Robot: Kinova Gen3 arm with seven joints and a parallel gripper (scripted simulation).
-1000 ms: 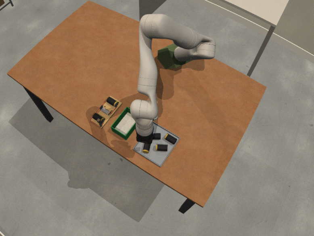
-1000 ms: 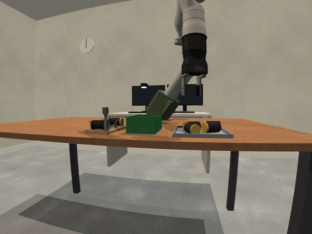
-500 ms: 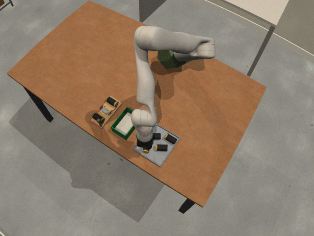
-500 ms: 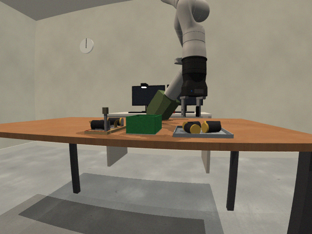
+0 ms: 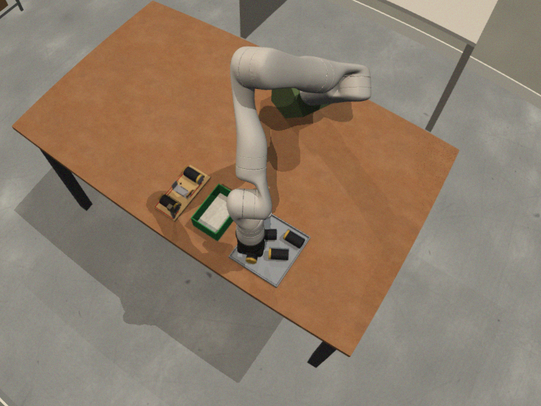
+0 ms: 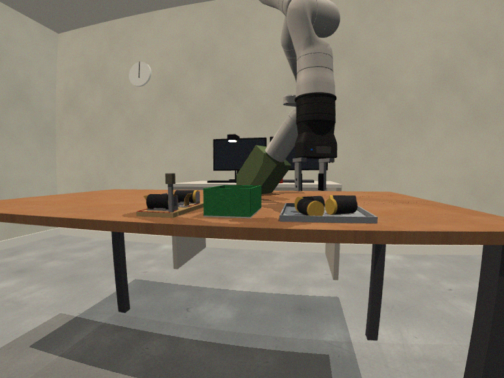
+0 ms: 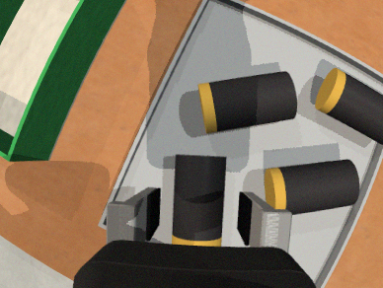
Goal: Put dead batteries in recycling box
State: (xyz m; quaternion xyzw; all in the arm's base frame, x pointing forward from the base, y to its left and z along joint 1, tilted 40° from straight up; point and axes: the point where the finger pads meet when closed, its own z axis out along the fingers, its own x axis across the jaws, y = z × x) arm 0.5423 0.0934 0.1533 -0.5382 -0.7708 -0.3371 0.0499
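A grey tray (image 5: 270, 272) (image 6: 325, 217) (image 7: 223, 38) holds several black batteries with yellow ends. My gripper (image 7: 198, 208) (image 6: 309, 187) (image 5: 251, 254) is open and points straight down over the tray's left part. Its fingers stand on either side of one battery (image 7: 198, 188) (image 5: 250, 259), a little above it and not touching. Other batteries (image 7: 248, 103) (image 7: 350, 100) (image 7: 314, 184) lie to its right. The green recycling box (image 5: 201, 220) (image 6: 232, 200) (image 7: 92, 25) stands left of the tray with no battery in it. The holder board (image 5: 182, 192) (image 6: 162, 211) carries two batteries (image 5: 193, 174) (image 5: 169, 202) and a grey bulb post (image 6: 170, 178).
The tray, the box and the board stand in a row near the front edge of the brown table (image 5: 131, 87). The arm's green base block (image 5: 288, 102) (image 6: 260, 168) is at the far side. A desk with monitors (image 6: 232, 154) stands behind the table.
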